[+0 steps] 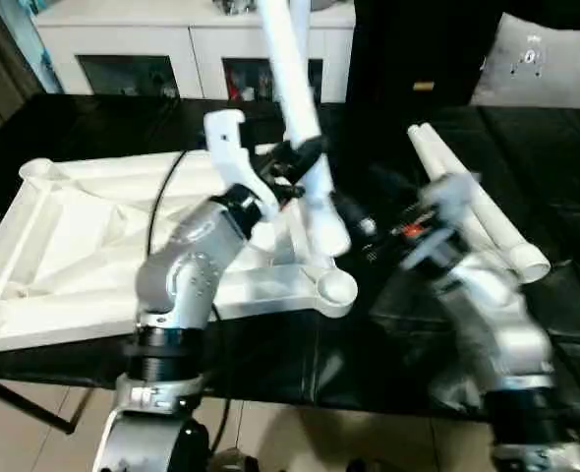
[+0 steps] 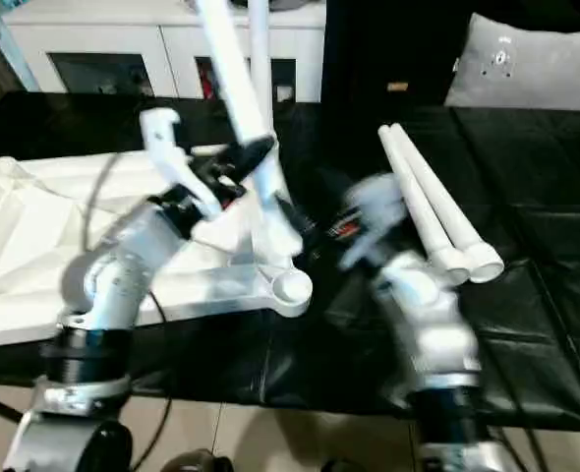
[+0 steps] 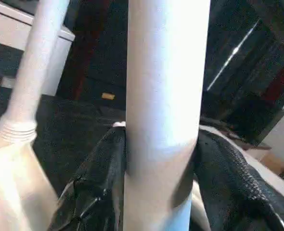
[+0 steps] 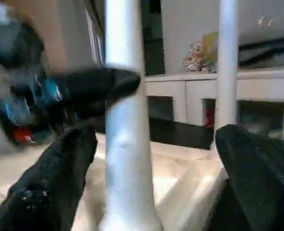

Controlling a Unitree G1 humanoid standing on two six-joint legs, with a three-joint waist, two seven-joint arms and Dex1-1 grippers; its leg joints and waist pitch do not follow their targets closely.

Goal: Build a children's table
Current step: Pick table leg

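White table top point(image 1: 64, 236), white legs point(image 1: 477, 211); black surface point(image 1: 555, 177); grey-white cushion point(image 1: 546, 59).

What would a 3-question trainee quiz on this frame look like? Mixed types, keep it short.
1. True or false: the left gripper is clamped on a leg.
2. How many legs lie loose on the black surface?
3. The right gripper's fingers are: A) shut on the leg, B) apart, short of the held leg, C) holding the cushion.

Key: 1 true. 2 two, the loose legs right of the table top. 3 B.
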